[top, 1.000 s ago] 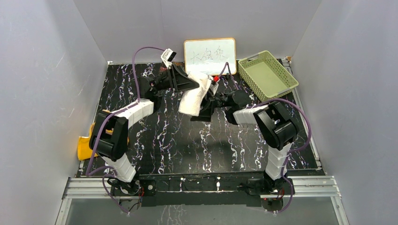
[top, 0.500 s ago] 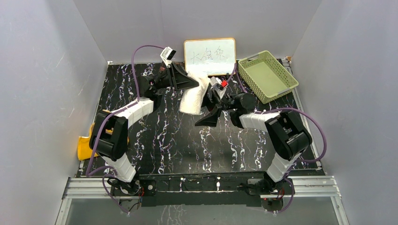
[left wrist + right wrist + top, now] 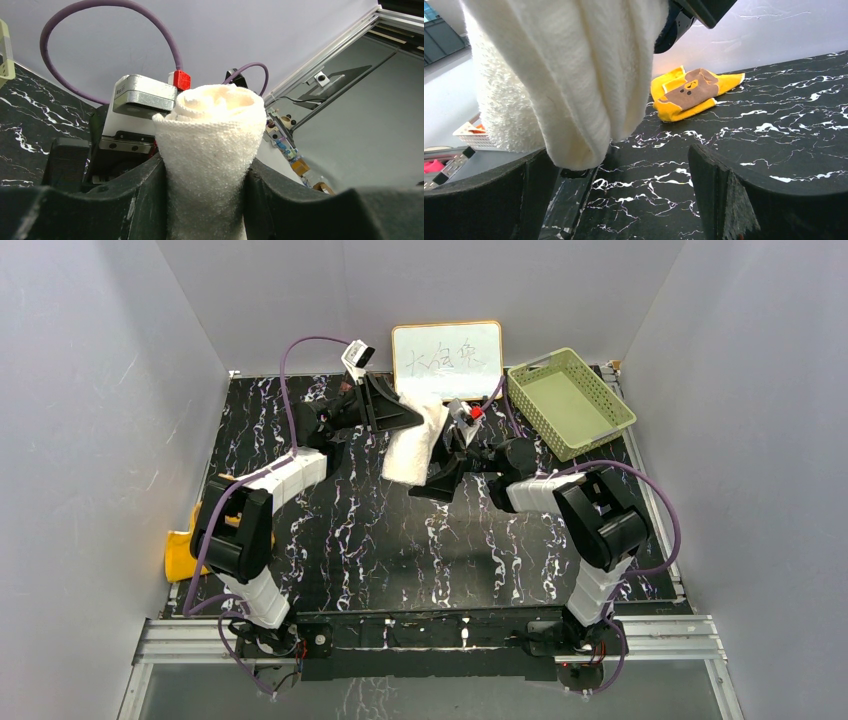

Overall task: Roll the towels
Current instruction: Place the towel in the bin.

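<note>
The cream-white towel [image 3: 410,452] is rolled into a thick tube and hangs above the back middle of the table. My left gripper [image 3: 408,420] is shut on its upper part. In the left wrist view the roll [image 3: 212,150] fills the gap between both fingers [image 3: 135,200]. My right gripper [image 3: 437,483] is open just below and right of the roll's lower end. In the right wrist view that end [image 3: 569,100] hangs over the left finger [image 3: 489,200], with nothing between the jaws. The orange-yellow towel [image 3: 691,92] lies crumpled at the table's left edge [image 3: 183,555].
A white board with an orange frame [image 3: 447,358] leans on the back wall. A green basket [image 3: 568,402] sits at the back right. Grey walls close in the black marbled table [image 3: 400,550] on three sides.
The right arm's elbow swung outward to the right, and its open gripper shifted and turned slightly, staying just below the roll's lower end. The left gripper and the roll stayed still.
</note>
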`<state>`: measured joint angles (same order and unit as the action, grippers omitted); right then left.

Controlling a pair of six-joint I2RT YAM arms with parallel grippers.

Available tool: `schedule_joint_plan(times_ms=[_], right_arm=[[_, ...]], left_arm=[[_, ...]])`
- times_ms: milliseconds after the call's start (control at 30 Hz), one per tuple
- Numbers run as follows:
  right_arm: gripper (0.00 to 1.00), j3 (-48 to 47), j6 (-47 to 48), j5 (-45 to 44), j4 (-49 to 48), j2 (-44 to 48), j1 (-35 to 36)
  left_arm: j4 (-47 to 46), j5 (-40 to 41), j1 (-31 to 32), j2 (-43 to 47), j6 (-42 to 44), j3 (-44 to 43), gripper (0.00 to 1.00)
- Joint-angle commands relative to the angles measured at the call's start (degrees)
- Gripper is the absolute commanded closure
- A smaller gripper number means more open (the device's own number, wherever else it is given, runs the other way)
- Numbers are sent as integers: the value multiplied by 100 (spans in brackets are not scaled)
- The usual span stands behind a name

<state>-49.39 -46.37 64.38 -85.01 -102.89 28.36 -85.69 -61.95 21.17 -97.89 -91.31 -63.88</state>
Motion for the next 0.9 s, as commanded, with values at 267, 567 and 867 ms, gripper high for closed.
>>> schedule_joint_plan(times_ms=[267, 567, 867], right_arm=[[2, 52, -94, 7, -1914, 979, -19], [7, -339, -1374, -295, -1898, 582, -36], [10, -128, -2174, -611, -1904, 388, -48]], left_arm=[[-1670, -77, 37, 21, -1, -187, 56], [-1662, -246, 29, 23, 32, -173, 58], [-1662, -521, 28, 12, 78, -164, 59]])
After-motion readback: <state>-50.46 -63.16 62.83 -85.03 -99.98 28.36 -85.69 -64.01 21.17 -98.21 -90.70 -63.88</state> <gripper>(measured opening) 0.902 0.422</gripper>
